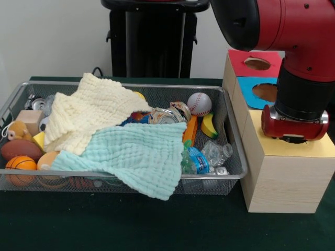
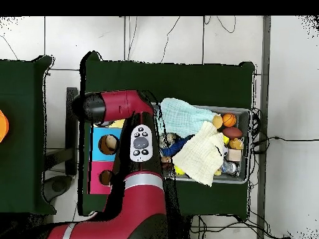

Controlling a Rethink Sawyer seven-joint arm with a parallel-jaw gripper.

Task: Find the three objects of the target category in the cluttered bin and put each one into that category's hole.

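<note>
Green table: pincer (image 1: 294, 137) inside yellow-faced box (image 1: 285, 178), beside bin (image 1: 230, 130).

Cream waffle cloth (image 1: 89, 112) and mint waffle cloth (image 1: 136, 154) blanket most of the bin (image 1: 238, 157); arm (image 1: 298, 78) blocks the yellow box top (image 1: 319, 149).

Even, diffuse room light from above; the bin (image 1: 230, 130) casts only a soft shadow on the dark table (image 1: 104, 225). No glare. Slight softness in both views.
</note>
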